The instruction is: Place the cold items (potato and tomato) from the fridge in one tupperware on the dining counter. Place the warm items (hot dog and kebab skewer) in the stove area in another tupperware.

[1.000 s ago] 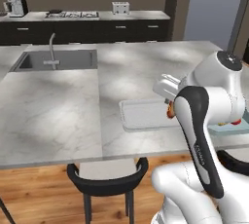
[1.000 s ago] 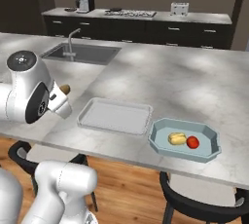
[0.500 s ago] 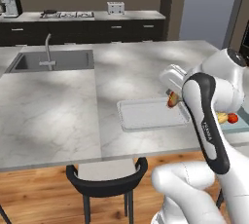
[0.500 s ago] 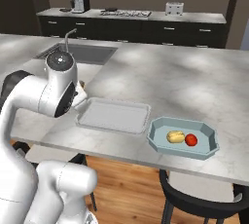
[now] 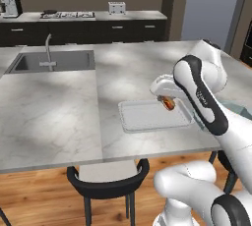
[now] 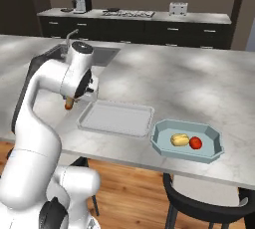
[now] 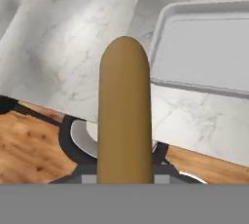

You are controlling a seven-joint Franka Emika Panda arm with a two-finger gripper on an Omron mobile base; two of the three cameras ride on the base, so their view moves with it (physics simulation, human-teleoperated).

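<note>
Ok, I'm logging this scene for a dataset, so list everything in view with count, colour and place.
hot dog: 1, brown, held in the gripper near the tray's edge
tray: 1, grey-white, empty, on the dining counter
tupperware: 1, pale blue, right of the tray
potato: 1, yellow, inside the tupperware
tomato: 1, red, beside the potato
sink: 1, grey, with faucet
chairs: 2, black, at the counter's near side
gripper: 1, white arm, shut on the hot dog
</note>
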